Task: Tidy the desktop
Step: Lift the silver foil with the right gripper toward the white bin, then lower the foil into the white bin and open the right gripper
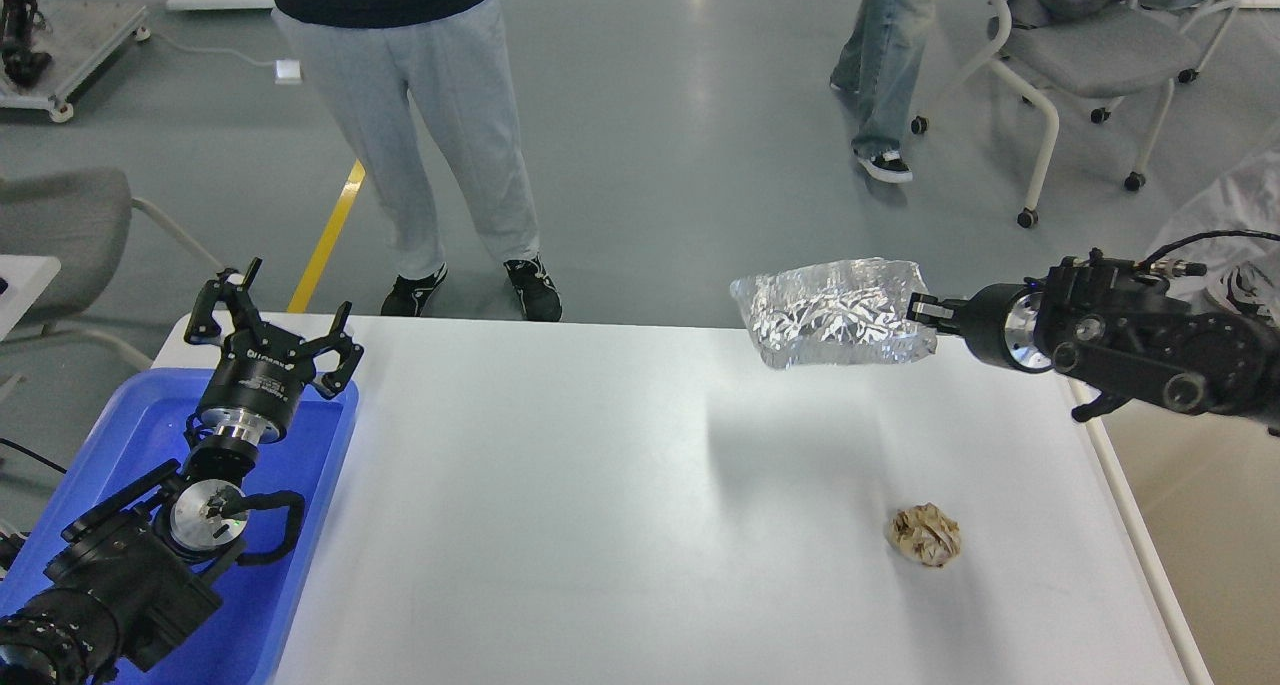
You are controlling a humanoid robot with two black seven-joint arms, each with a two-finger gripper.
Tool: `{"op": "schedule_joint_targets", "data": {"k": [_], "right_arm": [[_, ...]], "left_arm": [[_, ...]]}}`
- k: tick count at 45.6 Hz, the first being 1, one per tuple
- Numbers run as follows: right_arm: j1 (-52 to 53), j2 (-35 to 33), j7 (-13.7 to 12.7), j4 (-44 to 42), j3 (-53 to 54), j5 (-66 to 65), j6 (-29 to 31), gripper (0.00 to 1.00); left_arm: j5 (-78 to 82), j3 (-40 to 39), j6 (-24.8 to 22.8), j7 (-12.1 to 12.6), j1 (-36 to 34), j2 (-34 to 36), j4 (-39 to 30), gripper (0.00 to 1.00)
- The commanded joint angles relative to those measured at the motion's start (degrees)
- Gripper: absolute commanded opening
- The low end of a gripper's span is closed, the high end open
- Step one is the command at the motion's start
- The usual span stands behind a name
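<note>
We count one large white rectangular desktop [600, 485], one crumpled brown paper ball [924, 535], one shiny silver foil bag [835, 313], one blue plastic tray [140, 415], two black grippers, and two standing people.

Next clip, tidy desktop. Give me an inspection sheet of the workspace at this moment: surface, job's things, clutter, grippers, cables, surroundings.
Surface: desktop, white, mostly bare, with a shadow under the lifted bag.
Job's things: silver foil bag held in the air above the far right part of the desktop; blue tray at the left edge; beige bin beside the right edge, only partly in view.
Clutter: crumpled paper ball lying near the right front.
Grippers: right gripper, jaws shut on the bag's edge; left gripper, jaws open, holding nothing, above the tray.
Cables: black cable looping over the right arm.
Surroundings: two people standing beyond the table; wheeled chairs; yellow floor line.
</note>
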Motion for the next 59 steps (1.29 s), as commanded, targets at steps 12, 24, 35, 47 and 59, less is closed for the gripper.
{"op": "schedule_joint_targets", "data": {"k": [12,24,35,47,59], "right_arm": [[14.1,-12.1,0.1,10.9,-0.3,-1.9,8.4,0.0],[17.1,-16.5,0.1,12.7,-0.3,-4.2,10.2,0.0],[14.0,-19.1,0.1,10.7,0.1,-7.0,9.6,0.0],[1.2,-26.1,3.5,4.9,6.4,-3.6,5.7,0.0],[-16.7,-30.9,5.9,4.2,21.2,4.0,-0.6,0.0]], "left_arm": [[0.0,0.0,0.1,0.0,0.0,0.0,0.0,1.0],[0.0,0.0,0.1,0.0,0.1,0.0,0.0,1.0],[0.0,0.0,0.1,0.0,0.0,0.0,0.0,1.0],[0.0,-0.1,0.1,0.0,0.1,0.0,0.0,1.0],[0.0,0.0,0.1,0.0,0.0,0.0,0.0,1.0]]}}
